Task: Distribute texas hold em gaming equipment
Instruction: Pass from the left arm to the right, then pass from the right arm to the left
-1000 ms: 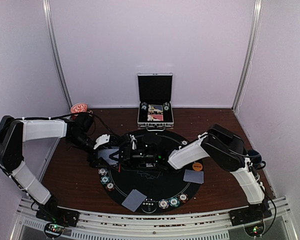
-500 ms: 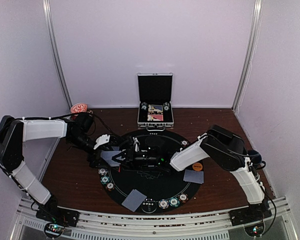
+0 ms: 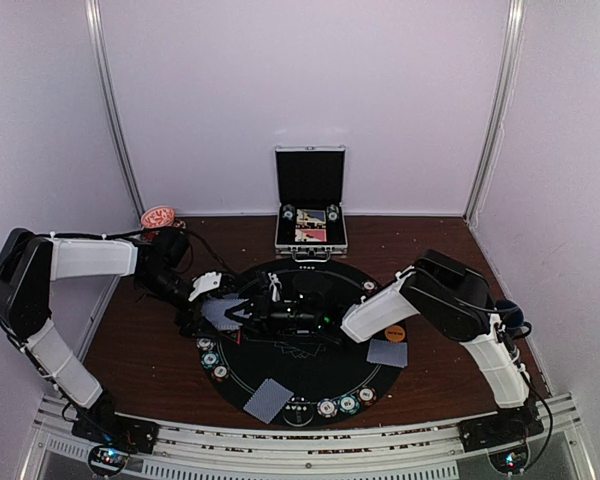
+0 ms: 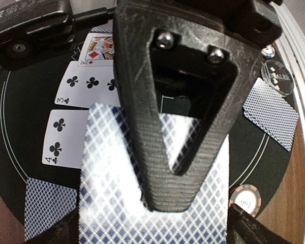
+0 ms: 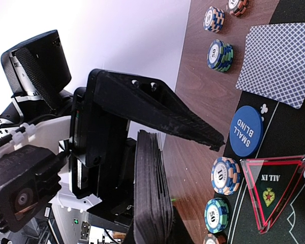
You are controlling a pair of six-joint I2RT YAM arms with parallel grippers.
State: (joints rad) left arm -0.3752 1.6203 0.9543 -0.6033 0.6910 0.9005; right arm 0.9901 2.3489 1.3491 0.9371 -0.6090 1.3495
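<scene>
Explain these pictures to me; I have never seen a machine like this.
These are two robot arms bolted at a table's near edge. One picture looks down from above and behind them: left arm on the left, right arm on the right. The other two come from a camera on each wrist. On the table lies a round black mat with poker chips, face-down cards, face-up club cards, a blue SMALL BLIND disc and a red ALL IN triangle. An open silver case stands behind. The right end effector is shut on a deck of cards; the left end effector is open, close to it.
</scene>
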